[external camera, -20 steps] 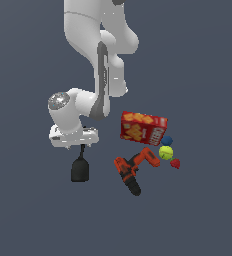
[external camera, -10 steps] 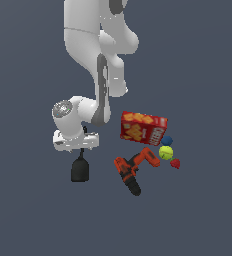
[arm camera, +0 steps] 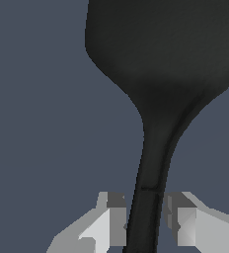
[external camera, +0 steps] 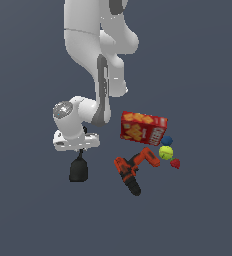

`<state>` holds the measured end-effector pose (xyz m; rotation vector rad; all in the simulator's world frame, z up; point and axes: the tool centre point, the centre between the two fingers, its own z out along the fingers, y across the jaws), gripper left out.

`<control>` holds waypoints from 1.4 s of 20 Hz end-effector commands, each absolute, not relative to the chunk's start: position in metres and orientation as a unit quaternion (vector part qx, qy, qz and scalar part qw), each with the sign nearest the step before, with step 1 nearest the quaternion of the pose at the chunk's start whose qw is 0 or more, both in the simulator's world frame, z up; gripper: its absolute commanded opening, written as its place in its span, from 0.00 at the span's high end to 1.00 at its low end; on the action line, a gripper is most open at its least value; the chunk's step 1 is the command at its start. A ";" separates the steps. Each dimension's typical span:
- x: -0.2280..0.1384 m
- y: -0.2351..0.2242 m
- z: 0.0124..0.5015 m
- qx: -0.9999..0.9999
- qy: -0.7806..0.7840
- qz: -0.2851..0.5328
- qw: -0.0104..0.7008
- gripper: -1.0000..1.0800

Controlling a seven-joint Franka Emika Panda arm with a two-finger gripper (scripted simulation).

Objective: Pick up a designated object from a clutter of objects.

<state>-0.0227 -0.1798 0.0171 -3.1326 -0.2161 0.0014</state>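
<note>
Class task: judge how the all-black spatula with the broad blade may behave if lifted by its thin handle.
The all-black spatula probably stays stiff. Its broad blade likely makes it blade-heavy, so it may pivot between the pincer fingers flanking the narrow handle.

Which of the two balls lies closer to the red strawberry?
The yellow-green tennis ball: it lies right beside the strawberry, while the small blue ball sits beyond it.

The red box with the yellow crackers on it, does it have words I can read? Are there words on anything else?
Red cracker box: it carries pale printing beside the yellow crackers, but it is too small and blurred to read.
Orange-and-black power drill: no readable text.
Black spatula, yellow-green tennis ball, small blue ball, small red strawberry: no text visible.
So nothing can be read here.
</note>
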 end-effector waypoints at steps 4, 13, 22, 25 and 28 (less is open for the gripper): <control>-0.023 -0.179 0.018 -0.998 -0.069 0.000 0.001 1.00; -0.031 -0.171 0.041 -0.998 -0.069 0.000 0.001 1.00; -0.049 -0.152 0.096 -0.998 -0.069 0.000 0.001 1.00; -0.057 -0.145 0.119 -0.998 -0.069 0.000 0.001 1.00; -0.064 -0.137 0.142 -0.998 -0.068 0.000 0.001 1.00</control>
